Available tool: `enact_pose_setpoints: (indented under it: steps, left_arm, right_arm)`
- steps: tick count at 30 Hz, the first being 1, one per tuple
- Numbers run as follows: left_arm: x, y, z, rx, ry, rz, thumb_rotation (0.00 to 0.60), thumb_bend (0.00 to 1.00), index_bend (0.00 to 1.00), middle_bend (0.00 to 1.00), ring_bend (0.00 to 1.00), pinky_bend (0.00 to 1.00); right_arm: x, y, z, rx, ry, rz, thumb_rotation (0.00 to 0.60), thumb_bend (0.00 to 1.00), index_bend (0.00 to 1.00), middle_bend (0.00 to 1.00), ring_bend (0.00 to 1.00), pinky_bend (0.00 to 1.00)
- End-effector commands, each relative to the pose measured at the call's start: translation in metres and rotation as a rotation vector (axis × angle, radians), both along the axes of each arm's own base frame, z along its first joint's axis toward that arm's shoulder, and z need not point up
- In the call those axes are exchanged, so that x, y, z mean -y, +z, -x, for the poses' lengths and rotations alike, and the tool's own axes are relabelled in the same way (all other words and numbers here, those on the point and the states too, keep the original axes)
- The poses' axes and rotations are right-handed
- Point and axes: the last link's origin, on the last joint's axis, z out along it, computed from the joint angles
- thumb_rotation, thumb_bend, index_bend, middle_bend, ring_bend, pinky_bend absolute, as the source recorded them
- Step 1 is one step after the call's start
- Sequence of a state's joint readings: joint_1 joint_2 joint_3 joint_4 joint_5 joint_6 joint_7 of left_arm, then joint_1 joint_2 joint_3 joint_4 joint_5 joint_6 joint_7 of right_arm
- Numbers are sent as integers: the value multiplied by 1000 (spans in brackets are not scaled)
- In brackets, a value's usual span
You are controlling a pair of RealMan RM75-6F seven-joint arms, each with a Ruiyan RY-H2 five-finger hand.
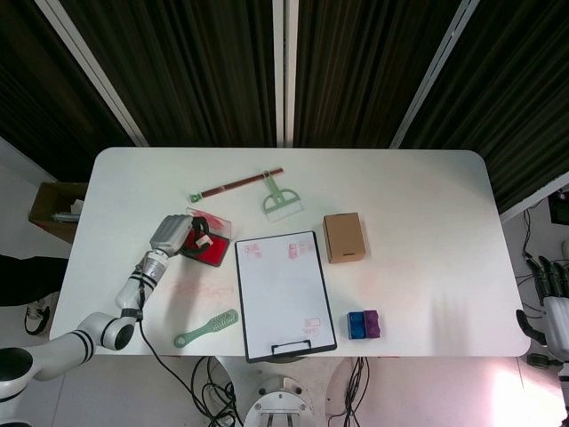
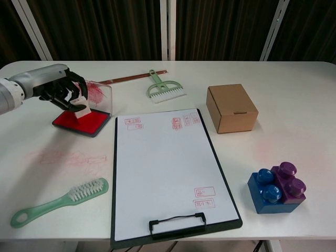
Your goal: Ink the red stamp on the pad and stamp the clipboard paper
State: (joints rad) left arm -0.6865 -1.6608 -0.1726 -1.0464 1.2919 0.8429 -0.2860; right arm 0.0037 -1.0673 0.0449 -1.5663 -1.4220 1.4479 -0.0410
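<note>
My left hand [image 2: 55,86] [image 1: 173,234] grips the stamp [image 2: 80,106] [image 1: 202,238], a small white block, held just over the red ink pad [image 2: 81,122] [image 1: 210,252], whose clear lid stands open behind it. To the right lies the clipboard [image 2: 168,173] [image 1: 284,294] with white paper bearing several red stamp marks near its top and bottom. My right hand [image 1: 553,294] hangs off the table's right edge with fingers apart, holding nothing; the chest view does not show it.
A green scrub brush [image 2: 58,202] lies front left beside red ink smears on the table. A green hand broom [image 2: 164,90] and a brown rod [image 2: 131,78] lie at the back. A cardboard box [image 2: 231,108] and blue-purple blocks [image 2: 276,188] stand right of the clipboard.
</note>
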Motion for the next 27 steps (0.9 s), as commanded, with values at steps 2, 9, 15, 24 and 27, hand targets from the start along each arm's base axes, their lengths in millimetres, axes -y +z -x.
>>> enact_pose_setpoints:
  steps: [2,9,15,24,27]
  left_arm:
    - [3,18,-14,51,-25,-7,600,419,651,693,870,941]
    - [20,38,-46,72,-93,13,600,419,651,693,869,941]
    - [32,22,-70,71,-137,33,600,420,651,693,870,941]
    - [40,-22,-102,63,-191,83,600,420,650,693,872,941]
    - [38,-31,-105,60,-189,89,600,421,649,693,873,941]
  right_arm:
    - [0,1,1,2,1,1,600,273,0,0,0,0]
    - [1,-3,4,16,2,-9,600,275,0,0,0,0]
    - [0,-3,7,22,3,-13,600,275,0,0,0,0]
    - [-3,-2,9,26,1,-15,600,276,0,0,0,0]
    - [-3,-2,10,27,-1,-15,600,276,0,0,0,0]
